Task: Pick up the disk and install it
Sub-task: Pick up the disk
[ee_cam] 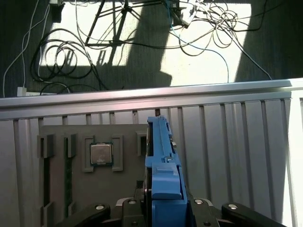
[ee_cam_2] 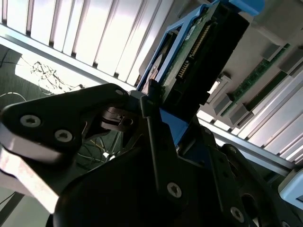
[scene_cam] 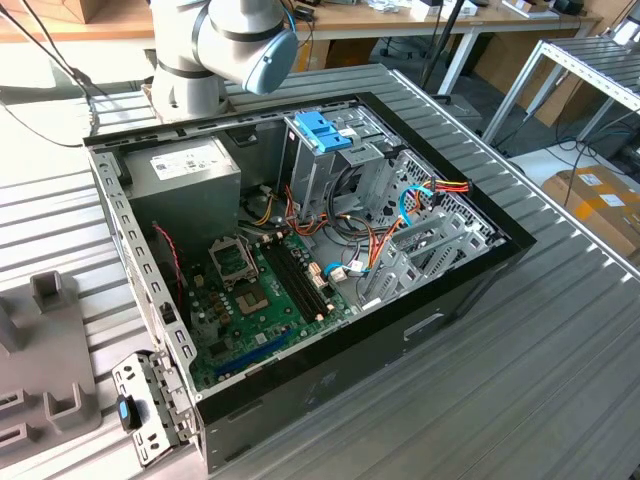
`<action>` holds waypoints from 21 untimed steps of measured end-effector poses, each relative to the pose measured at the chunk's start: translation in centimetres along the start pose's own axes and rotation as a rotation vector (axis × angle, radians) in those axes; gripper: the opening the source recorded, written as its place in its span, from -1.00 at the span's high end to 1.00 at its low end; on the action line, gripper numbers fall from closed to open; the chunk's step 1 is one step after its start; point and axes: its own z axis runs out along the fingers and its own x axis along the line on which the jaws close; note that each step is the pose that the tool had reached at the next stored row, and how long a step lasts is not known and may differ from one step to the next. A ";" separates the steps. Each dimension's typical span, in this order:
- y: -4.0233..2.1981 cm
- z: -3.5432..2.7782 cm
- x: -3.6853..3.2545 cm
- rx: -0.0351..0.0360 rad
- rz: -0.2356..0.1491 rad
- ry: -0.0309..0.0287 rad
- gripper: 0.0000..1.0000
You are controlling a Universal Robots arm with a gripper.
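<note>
The gripper [ee_cam: 163,208] is pinched on the disk [ee_cam: 160,151], which stands edge-on between its fingers, gripped by the blue rails, it seems (connector edge showing in the second wrist view). Beyond the fingertips lies a grey tray [ee_cam: 90,194] holding a processor chip [ee_cam: 101,153].

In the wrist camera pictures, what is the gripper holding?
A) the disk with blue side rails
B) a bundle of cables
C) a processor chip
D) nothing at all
A: in the first wrist view the gripper is closed on the disk, whose blue side rail stands out ahead of it.
</note>
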 end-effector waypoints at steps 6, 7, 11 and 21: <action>0.01 -0.28 -0.02 -0.0002 0.000 -0.0022 0.26; 0.02 -0.33 -0.02 -0.0002 0.000 -0.0025 0.26; 0.03 -0.58 -0.04 -0.0004 0.000 -0.0044 0.26; 0.07 -1.48 -0.10 -0.0010 0.000 -0.0108 0.26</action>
